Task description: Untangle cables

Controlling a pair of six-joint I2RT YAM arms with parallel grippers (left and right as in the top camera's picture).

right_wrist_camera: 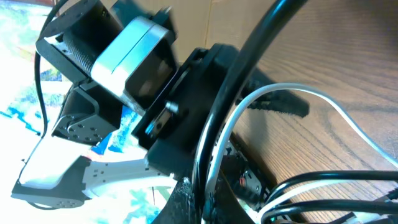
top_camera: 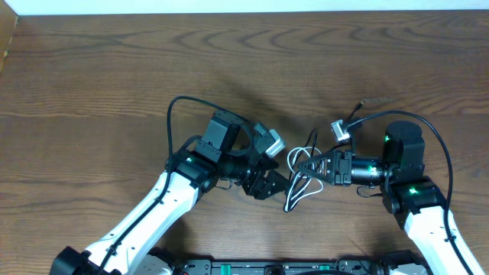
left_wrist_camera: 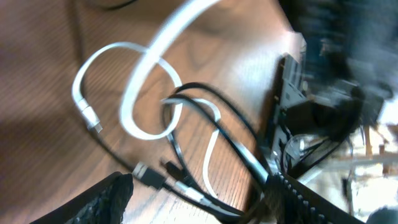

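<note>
R gripper (right_wrist_camera: 196, 200): jaws pinched right down on the cables (top_camera: 300, 179). In R wrist view a black strand and a white one run straight out of the closed tips. Grip is at the R side of the bunch. Held part is lifted off the table (top_camera: 114, 76).

L gripper (left_wrist_camera: 199, 190): fingers (left_wrist_camera: 115, 193) spread wide, nothing clamped. Strands lie betw them, no pad touching as far as L wrist view shows. In overhead it sits just L of the bunch, tips facing R gripper.

Cables: one bunch, centre-front of table, betw the two grippers. White cable (left_wrist_camera: 140, 93) makes two loops and crosses itself. Black cables (left_wrist_camera: 208, 109) run across the lower loop; over or thru, can't tell. White plug (left_wrist_camera: 93, 119) lies free to one side. Other plugs (left_wrist_camera: 155, 177) lie close together nearer L fingers.

Progress (my read): not far along.
- done: bunch anchored by R; one white end loose and clear.
- left: no strand fully separated yet; white/black crossings remain; black ones lie bundled together.

Writing/brands: none legible. No labels on cables or plugs; arm housings plain. L wrist view blurred at its R side.
</note>
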